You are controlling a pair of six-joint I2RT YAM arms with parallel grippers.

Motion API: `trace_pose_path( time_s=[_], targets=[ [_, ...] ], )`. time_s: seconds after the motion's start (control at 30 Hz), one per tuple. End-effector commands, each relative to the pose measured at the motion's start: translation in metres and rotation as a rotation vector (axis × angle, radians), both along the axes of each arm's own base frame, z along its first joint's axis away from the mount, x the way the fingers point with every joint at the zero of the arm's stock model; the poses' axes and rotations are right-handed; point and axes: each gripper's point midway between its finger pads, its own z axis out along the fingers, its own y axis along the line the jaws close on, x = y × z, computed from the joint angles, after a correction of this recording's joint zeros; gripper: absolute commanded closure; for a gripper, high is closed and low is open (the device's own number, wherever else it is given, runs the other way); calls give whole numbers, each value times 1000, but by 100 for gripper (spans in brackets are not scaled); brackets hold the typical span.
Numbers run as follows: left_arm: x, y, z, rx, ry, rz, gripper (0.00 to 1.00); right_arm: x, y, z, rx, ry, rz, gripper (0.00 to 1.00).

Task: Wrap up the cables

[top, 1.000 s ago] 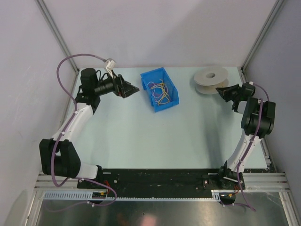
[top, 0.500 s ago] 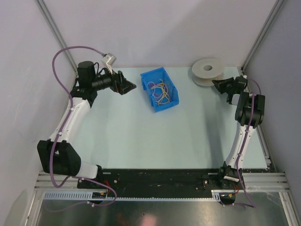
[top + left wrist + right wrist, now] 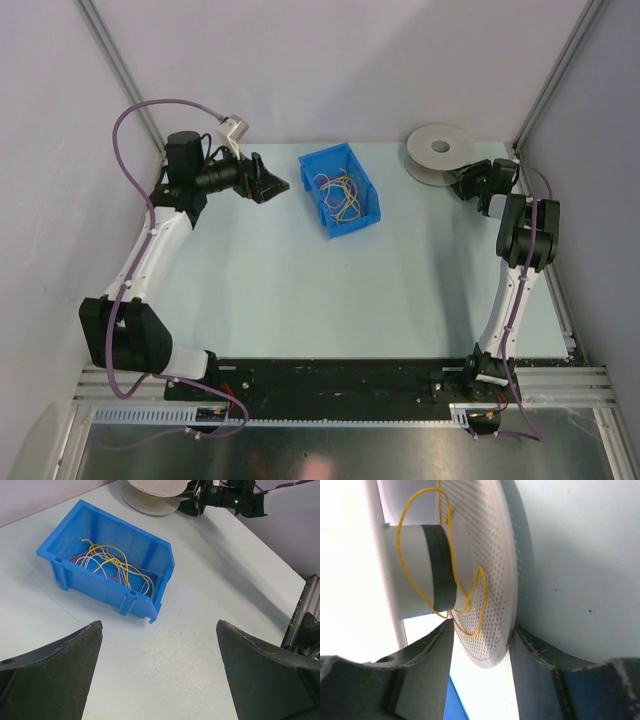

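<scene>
Cables (image 3: 340,193) (image 3: 114,565) in a loose tangle, down inside the blue bin (image 3: 371,200) (image 3: 95,587). Bin at the far middle of the pale table (image 3: 300,290). Mostly yellow ones on top, mixed with pale, purple and red-orange ones.

Far left first: left claw (image 3: 281,186) (image 3: 159,626) up off the table, pointing sideways at the bin. Close beside the bin but not touching it. Open wide, with only bare table showing between the two dark fingers (image 3: 55,675). Holding nothing. From the left wrist, a clear look straight into the bin and at the tangle.

Next, to the right of the bin: a round pale spool (image 3: 425,162) (image 3: 150,492) (image 3: 415,570) near the far right corner of the table. One more yellow cable (image 3: 400,540) on it, in a few slack loops round the middle part, next to a dark band. Not pulled tight.

Last, far right: right claw (image 3: 463,184) (image 3: 482,629) at the near right edge of the spool. About half open and opening around the spool's lower disc, the one full of tiny holes. One finger (image 3: 420,675) on each side of that disc. Yellow loops just past the fingertips. Hard to tell whether the spool is flat on the table or tipped up a bit.
</scene>
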Motion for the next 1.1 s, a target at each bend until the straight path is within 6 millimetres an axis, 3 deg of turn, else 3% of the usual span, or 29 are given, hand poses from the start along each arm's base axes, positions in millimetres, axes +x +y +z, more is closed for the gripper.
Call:
trace_pose_path(
  time_s=[0.0, 0.33, 0.47, 0.57, 0.77, 0.9, 0.97, 1.07],
  targets=[
    [1, 5, 23, 5, -69, 13, 1, -42, -23, -36, -55, 186, -37, 45],
    [-4, 8, 19, 16, -72, 30, 1, -83, -47, 7, -118, 192, 7, 26],
    [0, 14, 23, 22, -71, 82, 0, -109, -54, 34, -177, 211, 43, 21],
    [5, 25, 25, 55, -66, 160, 1, -127, -52, 66, -256, 176, 96, 18],
    [12, 52, 22, 190, -21, 290, 1, -164, -28, 143, -454, 29, 270, 9],
    [15, 70, 0, 347, 57, 356, 1, -194, 7, 190, -675, -107, 448, 2],
    [13, 80, -16, 440, 69, 396, 1, -210, 26, 202, -800, -142, 533, 1],
    [10, 91, -32, 513, 100, 465, 1, -229, 50, 201, -935, -160, 631, 1]
  ],
)
